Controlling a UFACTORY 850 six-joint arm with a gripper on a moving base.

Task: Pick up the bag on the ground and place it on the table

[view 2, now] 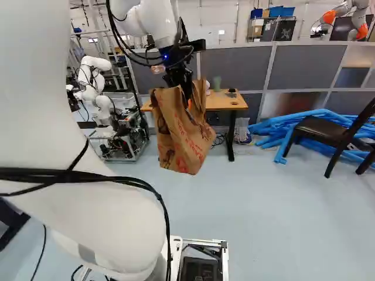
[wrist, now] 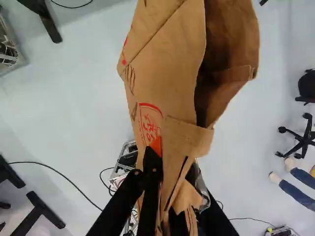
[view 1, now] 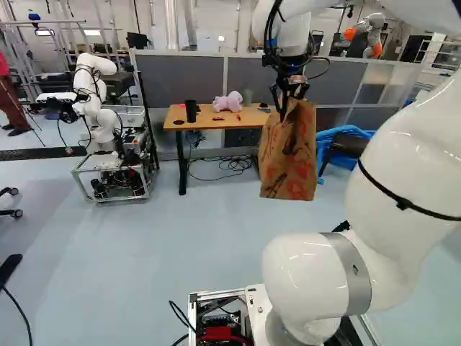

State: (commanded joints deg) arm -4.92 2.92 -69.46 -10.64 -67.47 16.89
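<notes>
A brown wooden table (view 1: pixel 239 121) with black legs bears a pink plush toy (view 1: pixel 227 101). A black cup (view 1: pixel 191 111) and green cylinder (view 1: pixel 247 96) flank it.

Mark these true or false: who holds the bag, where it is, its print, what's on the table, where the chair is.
1. The gripper grips the brown paper bag. True.
2. A pink plush toy is on the wooden table. True.
3. The bag stands on the table. False: it hangs in the air from the gripper.
4. The bag has red print. True.
5. The black cup lies on its side. False: it stands upright on the table.
6. In the right base view, the dark chair is left of the table. False: it is right of it.
</notes>
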